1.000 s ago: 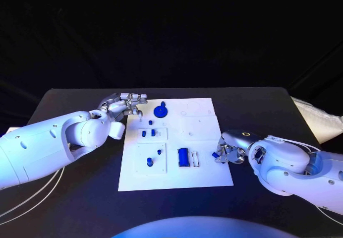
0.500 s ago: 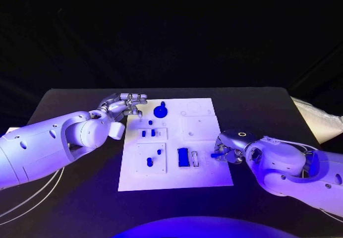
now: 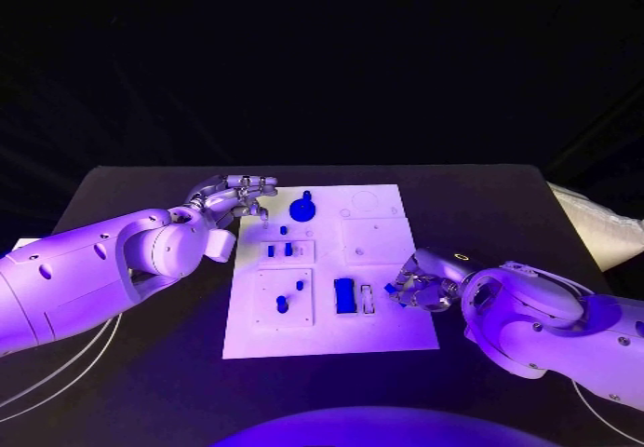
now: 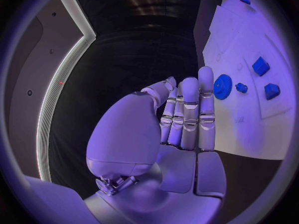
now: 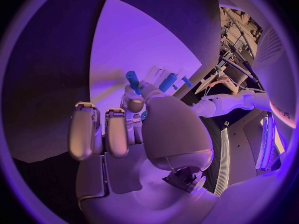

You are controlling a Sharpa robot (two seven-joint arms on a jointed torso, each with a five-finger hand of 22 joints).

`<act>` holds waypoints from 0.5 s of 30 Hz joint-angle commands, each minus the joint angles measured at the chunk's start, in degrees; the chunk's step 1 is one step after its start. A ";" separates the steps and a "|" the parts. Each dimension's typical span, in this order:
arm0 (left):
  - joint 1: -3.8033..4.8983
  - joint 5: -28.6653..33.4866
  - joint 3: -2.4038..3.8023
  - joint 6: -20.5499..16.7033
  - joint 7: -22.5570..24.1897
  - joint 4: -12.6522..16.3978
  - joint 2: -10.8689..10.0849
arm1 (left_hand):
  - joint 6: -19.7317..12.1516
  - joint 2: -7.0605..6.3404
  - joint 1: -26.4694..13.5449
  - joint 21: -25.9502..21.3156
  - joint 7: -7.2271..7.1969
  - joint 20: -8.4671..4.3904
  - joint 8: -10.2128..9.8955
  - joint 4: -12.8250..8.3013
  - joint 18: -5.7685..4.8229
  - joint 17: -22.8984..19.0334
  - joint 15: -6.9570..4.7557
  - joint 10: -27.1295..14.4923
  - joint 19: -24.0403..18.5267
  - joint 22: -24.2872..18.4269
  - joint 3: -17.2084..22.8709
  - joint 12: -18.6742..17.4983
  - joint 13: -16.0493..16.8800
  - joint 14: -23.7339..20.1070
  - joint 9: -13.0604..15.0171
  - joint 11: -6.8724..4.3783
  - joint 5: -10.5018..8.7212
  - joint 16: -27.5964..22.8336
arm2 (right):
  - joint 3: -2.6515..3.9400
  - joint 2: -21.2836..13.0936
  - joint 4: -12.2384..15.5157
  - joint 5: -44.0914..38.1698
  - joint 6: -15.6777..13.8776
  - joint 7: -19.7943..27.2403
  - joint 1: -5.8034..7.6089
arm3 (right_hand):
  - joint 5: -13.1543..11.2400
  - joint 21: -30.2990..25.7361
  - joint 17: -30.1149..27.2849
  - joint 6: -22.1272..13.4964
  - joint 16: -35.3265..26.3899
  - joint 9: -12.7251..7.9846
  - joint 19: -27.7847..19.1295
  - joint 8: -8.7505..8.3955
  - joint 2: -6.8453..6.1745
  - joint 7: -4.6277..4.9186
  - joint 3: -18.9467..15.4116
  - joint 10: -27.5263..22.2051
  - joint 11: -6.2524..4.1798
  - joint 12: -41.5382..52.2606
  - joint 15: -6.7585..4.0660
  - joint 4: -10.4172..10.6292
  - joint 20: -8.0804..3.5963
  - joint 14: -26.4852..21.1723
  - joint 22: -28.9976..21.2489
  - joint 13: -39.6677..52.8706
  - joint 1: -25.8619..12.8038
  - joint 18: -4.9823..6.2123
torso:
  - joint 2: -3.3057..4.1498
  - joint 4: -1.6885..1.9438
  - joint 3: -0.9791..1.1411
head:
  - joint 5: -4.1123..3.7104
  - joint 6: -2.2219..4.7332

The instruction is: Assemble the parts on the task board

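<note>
A black surface [image 3: 161,186] is carrying the flat white task board [image 3: 382,340] at its middle. The right silver hand [image 3: 419,284] is hovering at the board's right edge, its fingers [image 5: 132,103] pinching a small blue part [image 3: 398,288]. The left silver hand [image 3: 239,197] is waiting off the far left corner, fingers [image 4: 190,112] straight and together, holding nothing, near the blue toothed gear [image 3: 303,209].

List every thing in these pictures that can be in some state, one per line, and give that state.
Task board: lying flat on the table, blue parts on it.
Blue gear: lying on the board's far end.
Left hand: fingers together, holding nothing, at the board's far corner.
Right hand: pinching a small blue part over the board's edge.
</note>
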 commanded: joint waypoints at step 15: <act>0.00 -0.02 0.03 0.97 0.39 0.22 0.04 | -0.46 0.33 0.16 -0.37 0.07 0.28 0.34 -0.33 0.64 -0.05 0.01 -0.25 -0.02 -0.04 0.10 0.31 0.06 -0.50 -0.02 -0.03 0.06 0.01 | 0.02 3.65 -1.22 11.42 -2.54 -0.64 0.04 | 1.38 0.42 2.58 1.79 0.52 1.24 0.37 0.43 -2.13 -0.59 0.92 1.24 -0.04 2.85 -0.31 2.46 -0.17 4.01 0.42 2.15 -4.70 -0.85 | 0.02 -0.01 0.02 | 0.23 -0.23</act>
